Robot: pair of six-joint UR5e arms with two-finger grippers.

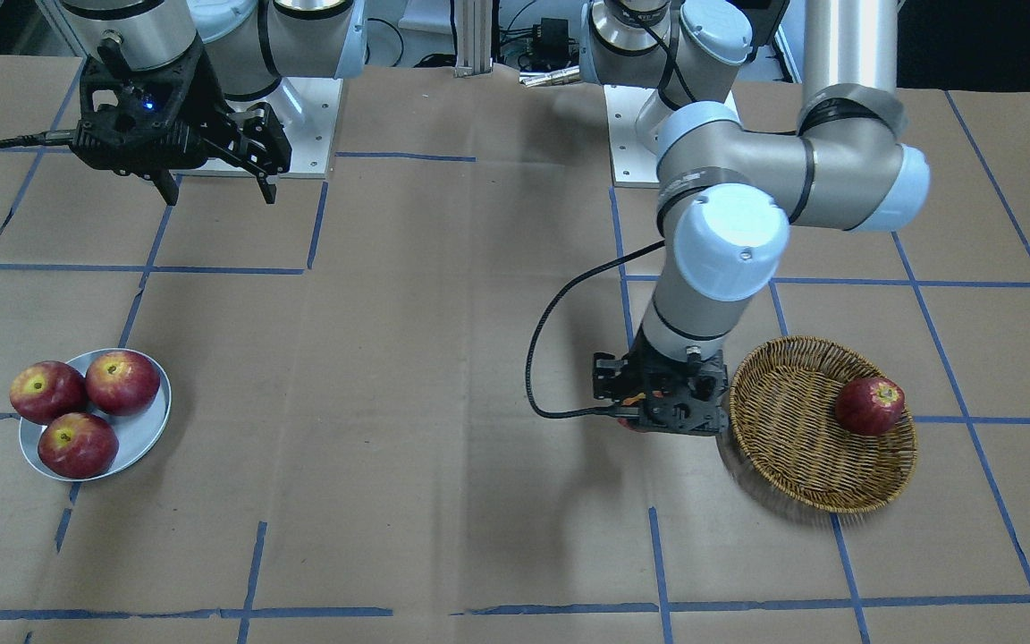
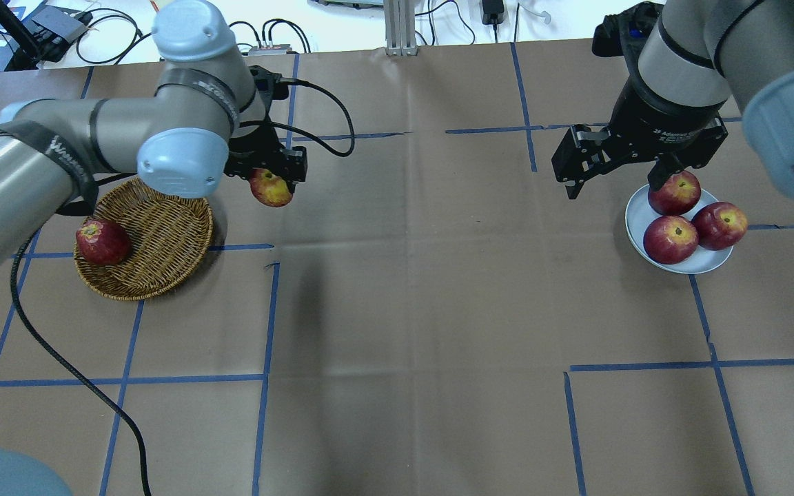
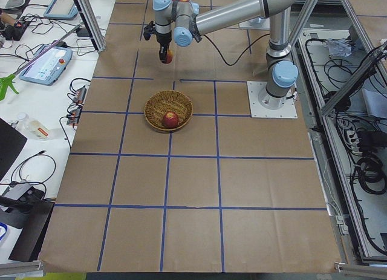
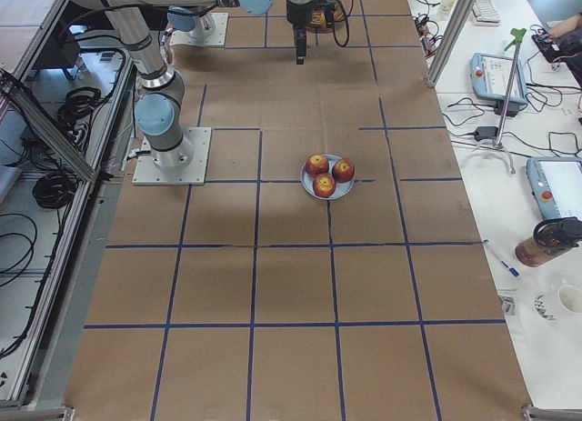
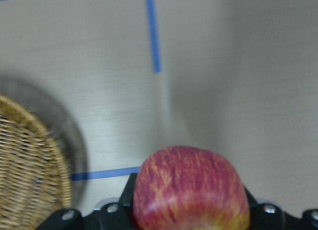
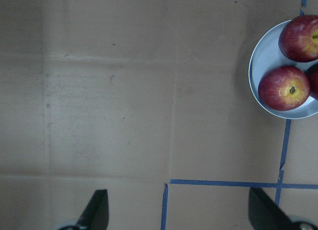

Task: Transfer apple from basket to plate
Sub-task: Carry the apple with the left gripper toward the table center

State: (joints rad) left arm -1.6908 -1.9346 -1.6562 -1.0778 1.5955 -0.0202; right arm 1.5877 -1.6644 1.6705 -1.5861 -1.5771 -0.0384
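Observation:
My left gripper (image 2: 271, 180) is shut on the orange-red, yellow-patched apple (image 2: 271, 189) and holds it in the air just right of the wicker basket (image 2: 163, 234). The left wrist view shows the apple (image 5: 191, 190) between the fingers, with the basket's rim (image 5: 30, 175) at lower left. In the front view the gripper (image 1: 658, 413) hides most of the apple beside the basket (image 1: 783, 420). The pale grey-blue plate (image 2: 638, 210) lies far right with three dark red apples on it. My right gripper (image 2: 614, 187) hangs open and empty above the plate's left edge.
One dark red apple (image 2: 102, 241) stays in the basket at its left side. The left arm's black cable (image 2: 59, 358) trails over the table's near left. The table is brown paper with blue tape lines (image 2: 269, 310). The plate (image 6: 263, 86) shows top right in the right wrist view.

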